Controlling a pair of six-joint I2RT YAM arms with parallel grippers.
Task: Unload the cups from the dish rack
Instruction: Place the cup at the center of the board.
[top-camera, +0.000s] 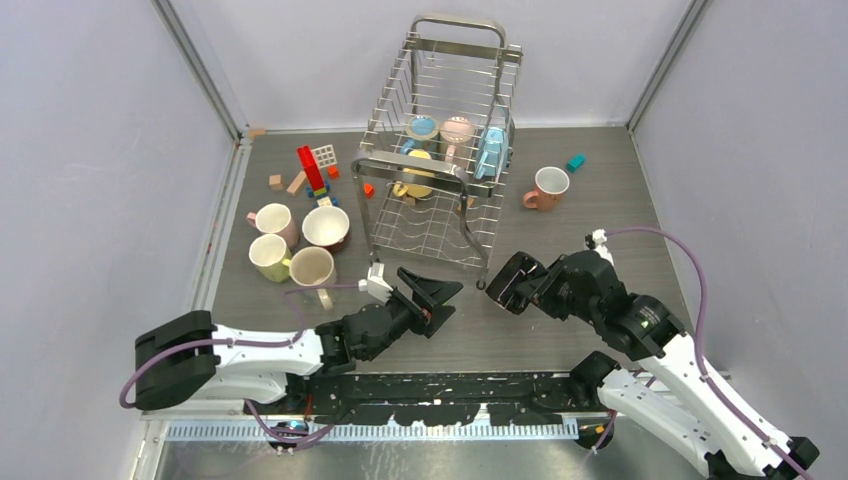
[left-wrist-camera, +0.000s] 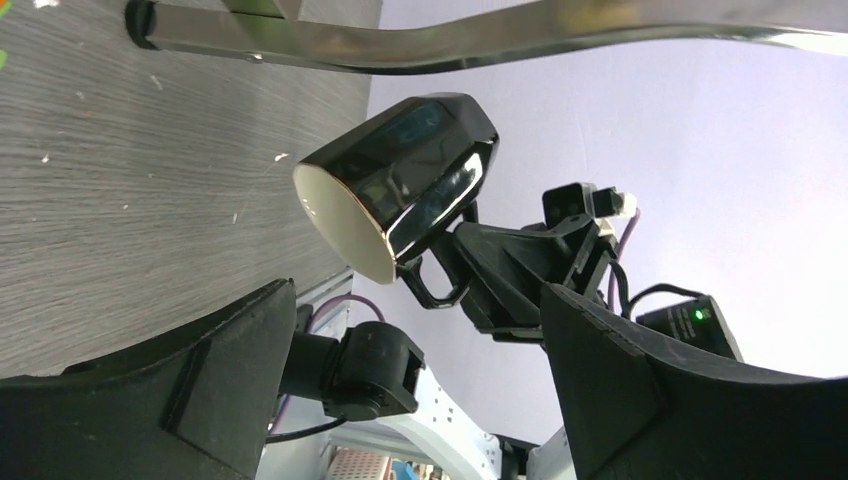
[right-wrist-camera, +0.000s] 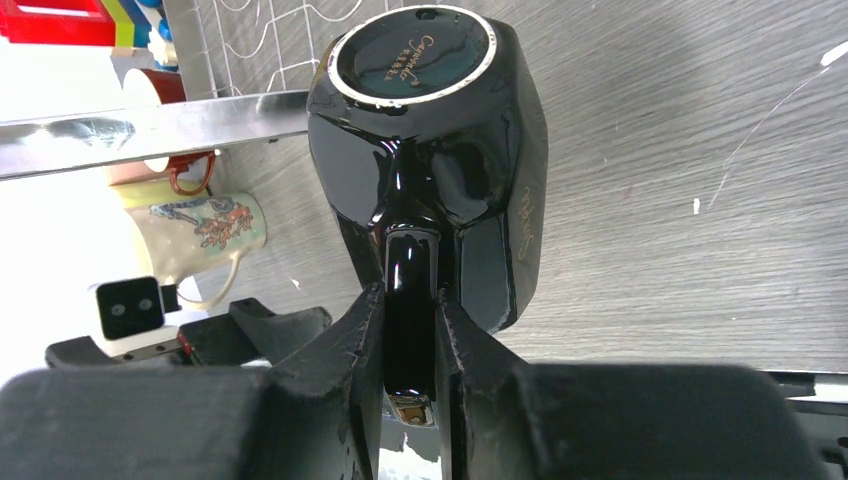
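Clamping a black mug (right-wrist-camera: 430, 150) by its handle just in front of the dish rack (top-camera: 380, 157), right gripper (right-wrist-camera: 410, 300) clenched; left gripper (top-camera: 440, 300) released, jaws spread wide, facing the mug.

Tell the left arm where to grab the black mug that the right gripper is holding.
Take the black mug by the rim wall opposite its handle, which the right gripper pinches. Its cream mouth tilts toward the open left gripper, so coming in mouth-side, one finger inside and one outside, looks best.
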